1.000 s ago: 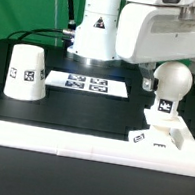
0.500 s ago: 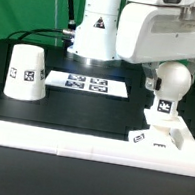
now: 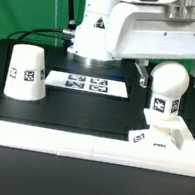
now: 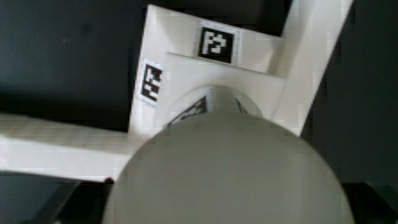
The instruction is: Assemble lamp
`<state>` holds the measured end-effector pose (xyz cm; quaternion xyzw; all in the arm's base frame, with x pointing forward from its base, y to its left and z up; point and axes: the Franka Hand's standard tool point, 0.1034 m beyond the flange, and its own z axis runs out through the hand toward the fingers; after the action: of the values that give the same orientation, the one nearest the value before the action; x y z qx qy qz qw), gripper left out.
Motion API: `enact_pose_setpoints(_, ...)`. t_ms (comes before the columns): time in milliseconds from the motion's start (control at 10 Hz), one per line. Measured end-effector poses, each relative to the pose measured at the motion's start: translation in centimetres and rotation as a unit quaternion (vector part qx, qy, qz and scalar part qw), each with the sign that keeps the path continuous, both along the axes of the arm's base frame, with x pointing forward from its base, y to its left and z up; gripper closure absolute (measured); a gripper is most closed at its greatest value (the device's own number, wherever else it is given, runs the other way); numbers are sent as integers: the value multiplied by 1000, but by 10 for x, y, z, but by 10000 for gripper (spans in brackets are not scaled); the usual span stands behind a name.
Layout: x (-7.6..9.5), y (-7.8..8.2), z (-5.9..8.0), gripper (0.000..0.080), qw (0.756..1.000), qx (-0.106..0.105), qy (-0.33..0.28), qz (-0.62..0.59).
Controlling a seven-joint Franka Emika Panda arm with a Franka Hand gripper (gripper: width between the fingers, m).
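You are roughly halfway through the lamp. The bulb [image 3: 168, 88] already stands on the base [image 3: 156, 138], at the exterior view's right of the bench [image 3: 83, 112], close to the raised white ledge in front. The shade [image 3: 26, 73] is not yet on: it sits alone at the exterior view's left, well apart from the other 2 parts, with the marker board [image 3: 85, 83] between them. So 1 joint looks made and 1 is left, though from here you cannot tell whether the bulb is seated all the way into its socket. The bulb's long axis runs vertical, round end up and neck down into the base. In the wrist view its dome [image 4: 214, 170] fills the lower middle of the picture, with the tagged base [image 4: 210, 62] beyond it. The shade also stands upright (narrow end up, wide mouth down on the bench), which looks like the way it should go on. The fingers [image 3: 141, 78] straddle the bulb near its widest part. They are clamped on it.
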<state>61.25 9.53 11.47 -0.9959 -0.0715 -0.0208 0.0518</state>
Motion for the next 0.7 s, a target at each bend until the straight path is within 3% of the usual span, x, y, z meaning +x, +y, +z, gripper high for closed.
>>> enact_pose_setpoints(300,1,-1,1,222,988,7,13,-152)
enact_pose_setpoints(700,-6,4,-2,220,935,8,48,-350)
